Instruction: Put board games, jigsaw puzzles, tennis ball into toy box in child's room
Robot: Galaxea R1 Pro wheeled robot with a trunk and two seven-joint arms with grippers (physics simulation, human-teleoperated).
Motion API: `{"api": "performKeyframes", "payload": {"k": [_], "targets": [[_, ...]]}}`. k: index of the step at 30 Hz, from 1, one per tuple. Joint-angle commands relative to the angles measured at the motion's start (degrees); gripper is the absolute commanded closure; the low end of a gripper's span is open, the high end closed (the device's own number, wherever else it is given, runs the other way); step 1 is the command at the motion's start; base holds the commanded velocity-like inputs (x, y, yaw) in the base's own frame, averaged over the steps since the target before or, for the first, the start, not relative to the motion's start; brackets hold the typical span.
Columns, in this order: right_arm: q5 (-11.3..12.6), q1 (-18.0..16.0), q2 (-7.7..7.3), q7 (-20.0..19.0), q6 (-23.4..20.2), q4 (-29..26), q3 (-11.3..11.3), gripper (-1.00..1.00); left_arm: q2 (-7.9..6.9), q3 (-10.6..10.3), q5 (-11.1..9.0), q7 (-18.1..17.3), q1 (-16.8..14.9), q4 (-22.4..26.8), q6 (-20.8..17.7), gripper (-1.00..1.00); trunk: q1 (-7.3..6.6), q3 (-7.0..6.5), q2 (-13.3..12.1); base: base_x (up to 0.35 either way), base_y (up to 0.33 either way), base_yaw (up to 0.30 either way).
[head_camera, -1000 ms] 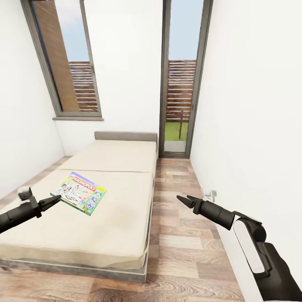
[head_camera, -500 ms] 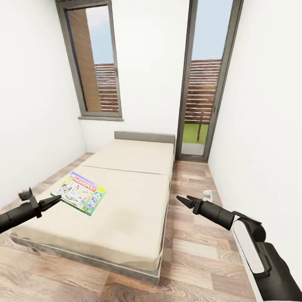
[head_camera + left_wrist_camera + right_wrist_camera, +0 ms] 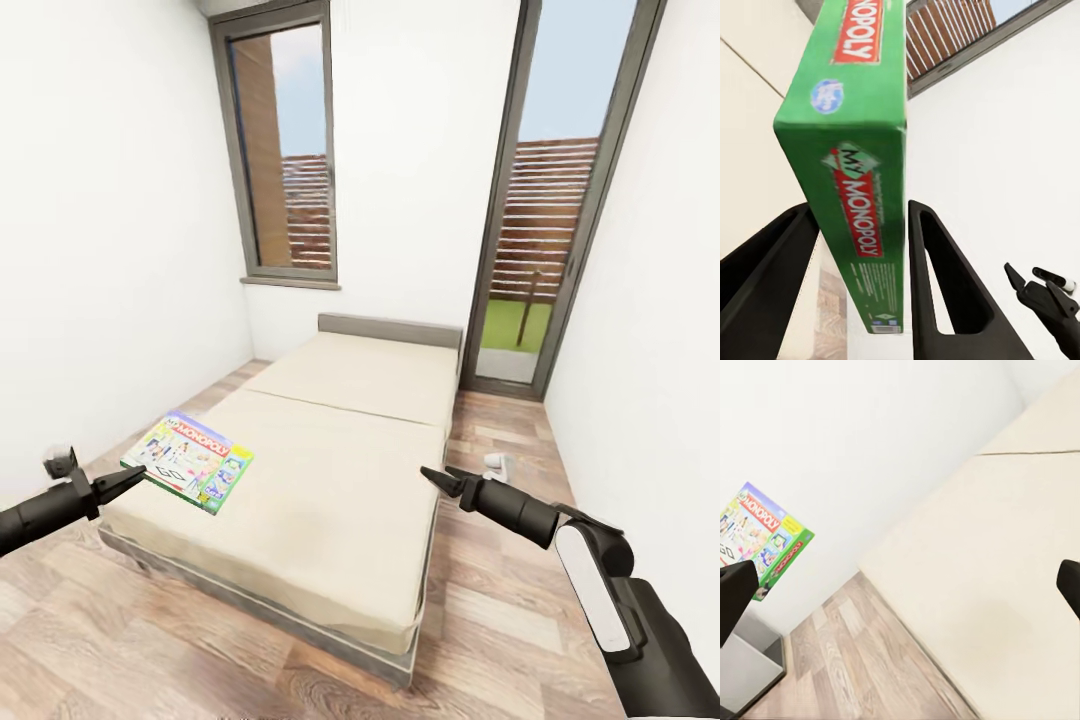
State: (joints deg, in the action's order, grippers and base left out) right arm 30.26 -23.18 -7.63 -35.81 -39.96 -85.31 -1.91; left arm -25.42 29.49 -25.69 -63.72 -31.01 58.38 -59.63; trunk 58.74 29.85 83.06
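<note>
One Monopoly box (image 3: 188, 461) still clamped, left gripper (image 3: 128, 478); cam panned.

green Monopoly board game (image 3: 188, 460), held level, left pincer (image 3: 130, 480)

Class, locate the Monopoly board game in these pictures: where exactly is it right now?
In the head view, the Monopoly board game is at lower left, clamped by the left gripper, held over the near left corner of the bed.
</note>
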Motion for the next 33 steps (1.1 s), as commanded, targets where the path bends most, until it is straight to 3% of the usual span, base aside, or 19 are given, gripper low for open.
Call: {"api": "performKeyframes", "payload": {"k": [1, 33], "targets": [[0.24, -0.02, 0.01, -0.06, -0.39, -0.04, -0.08, -1.00, 0.02, 0.04, -0.15, -0.22, -0.08, -0.02, -0.37, 1.00, -0.23, -0.13, -0.38, 0.000, 0.000, 0.293], [0.15, -0.02, 0.07, -0.05, -0.34, -0.04, -0.02, -1.00, 0.02, 0.07, -0.17, -0.15, -0.03, -0.14, -0.37, 1.00, -7.26, -5.87, -13.22, 0.000, 0.000, 0.293]]}}
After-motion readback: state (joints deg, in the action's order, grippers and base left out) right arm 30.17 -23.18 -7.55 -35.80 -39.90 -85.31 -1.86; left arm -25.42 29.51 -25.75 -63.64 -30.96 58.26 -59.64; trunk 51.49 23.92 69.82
